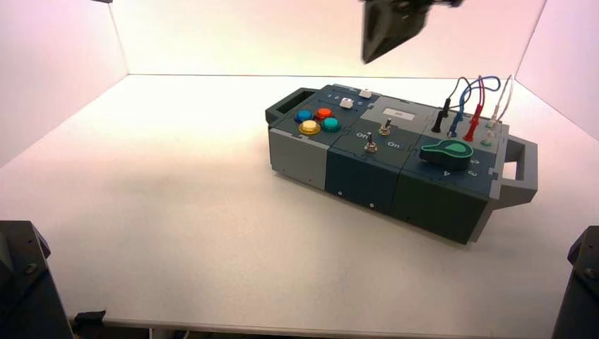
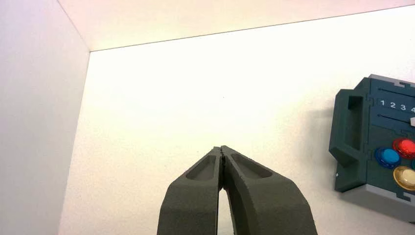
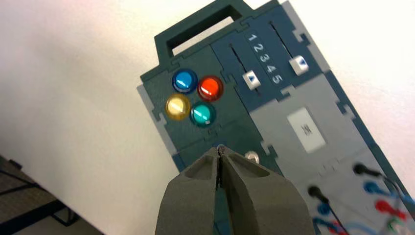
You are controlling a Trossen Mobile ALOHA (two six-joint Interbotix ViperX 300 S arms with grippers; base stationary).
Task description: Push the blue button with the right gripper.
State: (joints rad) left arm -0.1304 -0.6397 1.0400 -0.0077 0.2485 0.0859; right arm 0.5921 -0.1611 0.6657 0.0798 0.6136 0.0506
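Observation:
The blue button [image 1: 304, 116] sits at the far-left corner of a cluster of four round buttons on the left end of the box [image 1: 367, 176], beside the red button [image 1: 324, 112], yellow button [image 1: 309, 127] and teal-green button [image 1: 330, 124]. It also shows in the right wrist view [image 3: 185, 81] and in the left wrist view [image 2: 389, 156]. My right gripper [image 1: 367, 56] hangs high above the far side of the box, shut and empty; in its own view its tips [image 3: 220, 149] lie over the toggle switch area, well short of the buttons. My left gripper [image 2: 221, 149] is shut and empty, over bare table left of the box.
The box has a carry handle [image 1: 291, 102] at its left end and another [image 1: 523, 169] at its right. Two white sliders [image 3: 251, 79] sit beside numbers 1 to 5. Two toggle switches [image 1: 377, 138], a green knob [image 1: 447, 151] and plugged wires [image 1: 470, 106] lie to the right of the buttons.

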